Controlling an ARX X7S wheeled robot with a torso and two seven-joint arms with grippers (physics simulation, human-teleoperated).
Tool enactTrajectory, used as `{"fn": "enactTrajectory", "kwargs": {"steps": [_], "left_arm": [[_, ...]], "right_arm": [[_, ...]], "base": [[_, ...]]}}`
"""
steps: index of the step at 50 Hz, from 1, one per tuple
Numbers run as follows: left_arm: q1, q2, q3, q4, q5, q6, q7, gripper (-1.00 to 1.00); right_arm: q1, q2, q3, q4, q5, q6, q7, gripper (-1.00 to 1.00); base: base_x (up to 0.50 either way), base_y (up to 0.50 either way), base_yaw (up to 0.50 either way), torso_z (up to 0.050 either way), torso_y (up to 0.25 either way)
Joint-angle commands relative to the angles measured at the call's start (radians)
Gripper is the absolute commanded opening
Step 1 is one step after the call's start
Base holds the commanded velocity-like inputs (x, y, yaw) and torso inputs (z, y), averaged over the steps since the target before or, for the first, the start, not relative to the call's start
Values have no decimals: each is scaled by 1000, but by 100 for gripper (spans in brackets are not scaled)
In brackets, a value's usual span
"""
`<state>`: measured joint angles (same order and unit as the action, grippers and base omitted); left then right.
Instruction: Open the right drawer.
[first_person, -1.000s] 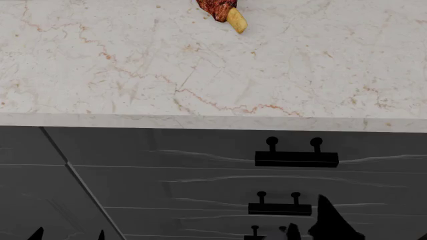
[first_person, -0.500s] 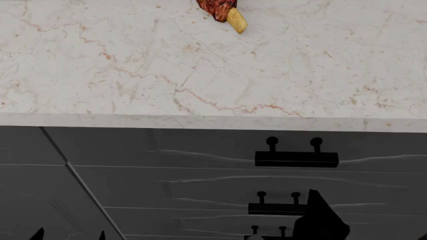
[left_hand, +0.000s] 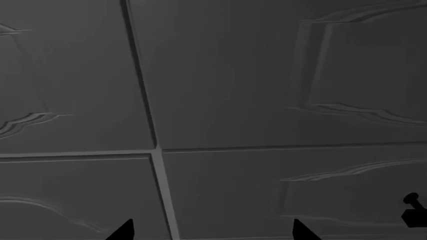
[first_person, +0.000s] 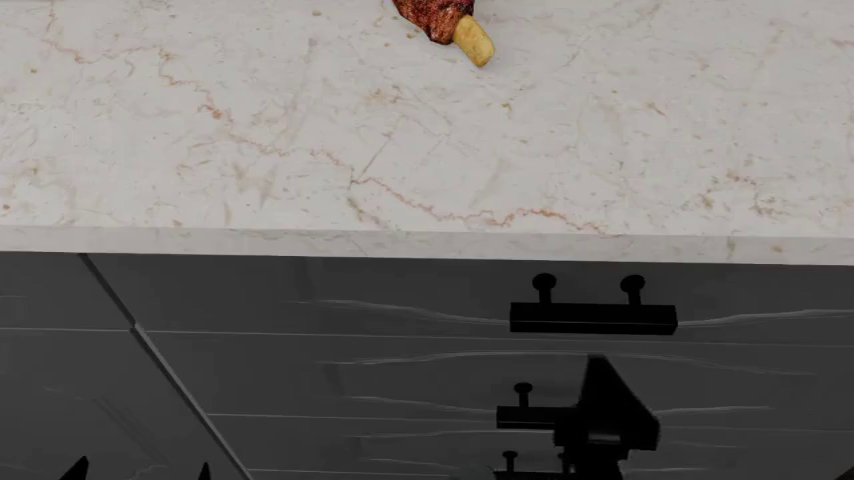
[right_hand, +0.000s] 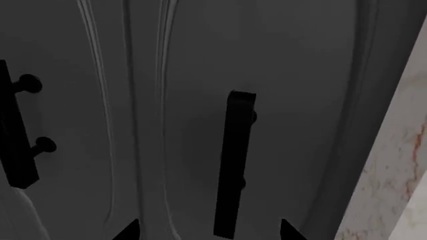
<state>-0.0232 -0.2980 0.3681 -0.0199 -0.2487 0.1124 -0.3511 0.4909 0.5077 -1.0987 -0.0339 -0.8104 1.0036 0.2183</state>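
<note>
Grey fronts; right claw (right_hand: 208, 231) open, empty.

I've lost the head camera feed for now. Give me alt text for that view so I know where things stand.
The right gripper rises from the bottom edge in front of a lower drawer's handle, below the right drawer, which is shut, its black bar handle untouched. Above lies a marble countertop with a brown-and-yellow food item at the far edge.

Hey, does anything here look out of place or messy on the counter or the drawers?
Only a reddish-brown and yellow food scrap lying loose on the marble countertop, cut off by the head view's top edge. The dark grey drawer fronts sit flush and closed.
</note>
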Motion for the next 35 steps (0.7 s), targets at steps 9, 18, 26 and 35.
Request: {"fn": "enactTrajectory", "kwargs": {"steps": [9, 18, 26, 35], "left_arm": [[-7, 16, -18, 4, -1, 5, 23, 100], [-5, 12, -16, 14, -2, -5, 16, 100], [-8, 12, -15, 9, -10, 1, 20, 100], [-8, 10, -11, 9, -6, 3, 15, 100]], "right_arm": [[103, -39, -61, 128, -80, 0, -81, 100], [140, -42, -66, 162, -86, -15, -87, 100], [167, -54, -47, 206, -72, -24, -77, 100], [176, -97, 0, 288, -10, -75, -16, 100]], "base": [[0, 0, 0, 0, 0], [0, 0, 0, 0, 0], [0, 0, 0, 0, 0], [0, 0, 0, 0, 0]]}}
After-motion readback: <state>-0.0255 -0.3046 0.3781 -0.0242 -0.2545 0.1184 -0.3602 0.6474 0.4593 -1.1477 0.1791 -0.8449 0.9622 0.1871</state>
